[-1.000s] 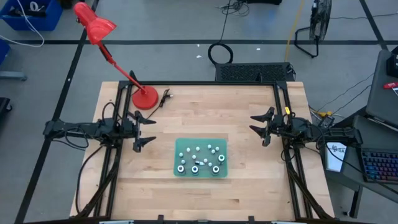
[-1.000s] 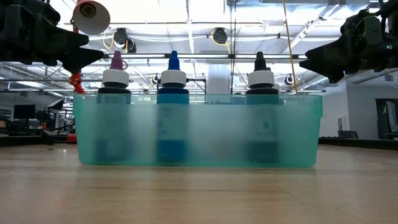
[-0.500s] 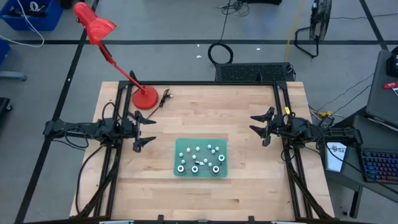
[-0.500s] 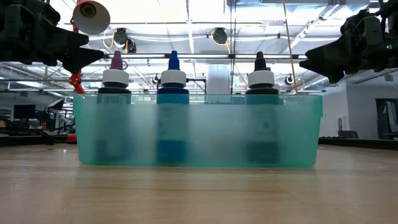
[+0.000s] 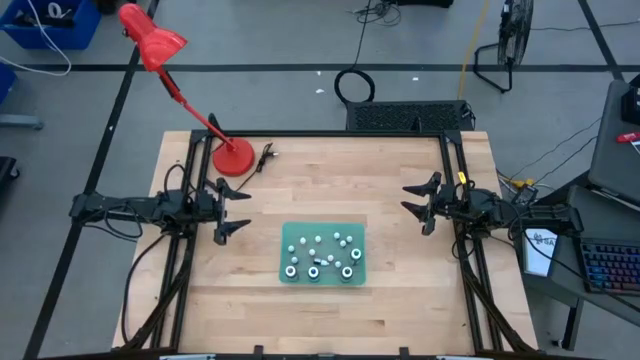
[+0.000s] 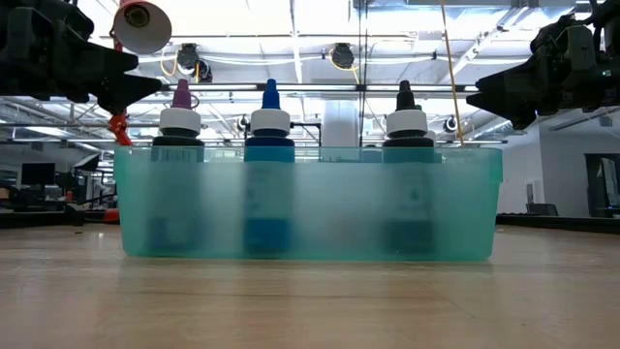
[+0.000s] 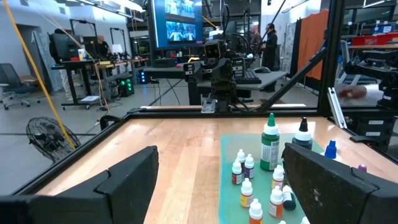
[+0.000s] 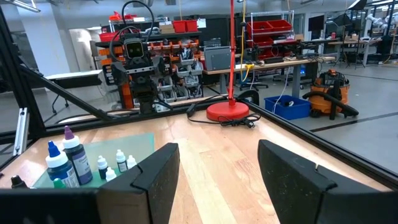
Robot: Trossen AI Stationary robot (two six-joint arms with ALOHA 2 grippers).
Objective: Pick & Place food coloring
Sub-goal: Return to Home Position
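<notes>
- High view: the left gripper point(image 5: 246, 210) hangs over the left side of the table point(image 5: 330, 320). Its arm reaches in level from that edge, and its two fingers are spread wide, holding nothing.
- The right gripper point(image 5: 404, 199) mirrors it on the right side, fingers likewise parted and empty.
- The green bin point(image 5: 283, 250) sits between the grippers, well apart from both and nearer the front edge.
- The food coloring bottles point(image 5: 318, 241) are all inside the bin, one small one lying on its side. The tiny white-capped ones are toward the back, and four larger ones are along the front and right.
- A red desk lamp point(image 5: 232, 158) stands near the far left corner.
- Low view: the bin's frosted teal wall blurs the labels beyond reading.
- Three large bottles rise above its rim, each with a white collar: a violet-tipped bottle point(image 6: 180, 121), a blue-tipped bottle point(image 6: 270, 121) and a black-tipped bottle point(image 6: 406, 121).
- Both grippers show dark in the upper corners, higher than the bin.
- Left wrist view: this gripper's fingers point(image 7: 124, 180) stand far apart.
- Beyond them, tiny whitish bottles cluster in the bin beside an upright green bottle point(image 7: 270, 149). Its label is too small to read.
- Right wrist view: this gripper's fingers point(image 8: 158, 174) are also apart, with the bin off to one side and the lamp's base beyond.
</notes>
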